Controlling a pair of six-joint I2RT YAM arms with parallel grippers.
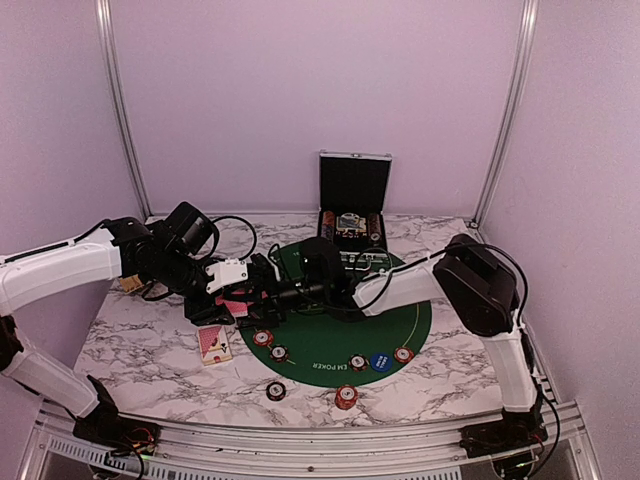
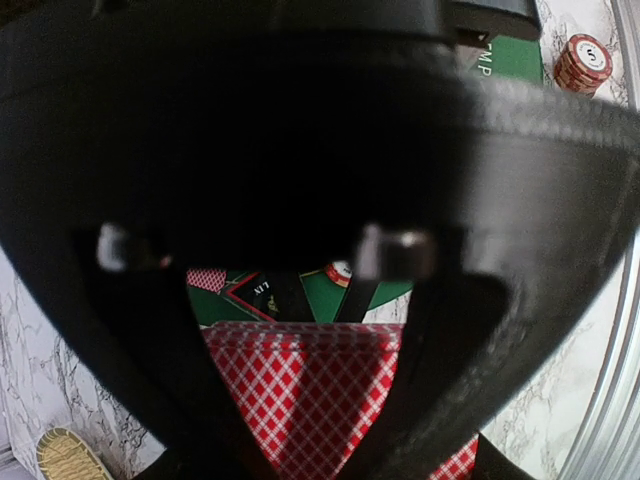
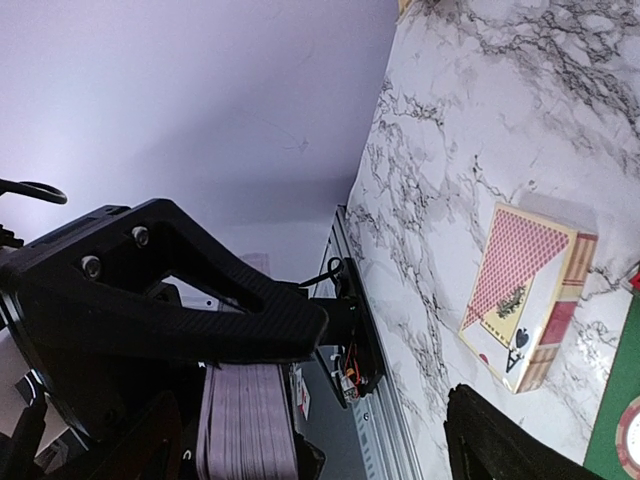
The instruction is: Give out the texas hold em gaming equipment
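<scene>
Holding the deck (image 2: 300,375), the left gripper (image 1: 238,300) is closed tight on it. The right gripper (image 1: 288,292) stands wide, and the deck is just beside one of its jaws. Cards are light, thin and slippery, so I would pinch the top one at a free corner. The right wrist view shows the stack edge-on and a box (image 3: 525,290) beyond the jaws. The left wrist view shows red backs.

Card box (image 3: 525,295) lies flat on marble table (image 3: 480,120), right of centre. Card stack (image 3: 250,425) edge-on at bottom left, under black finger (image 3: 170,300). Green mat (image 3: 612,385) corner and chip (image 3: 630,440) at lower right.
</scene>
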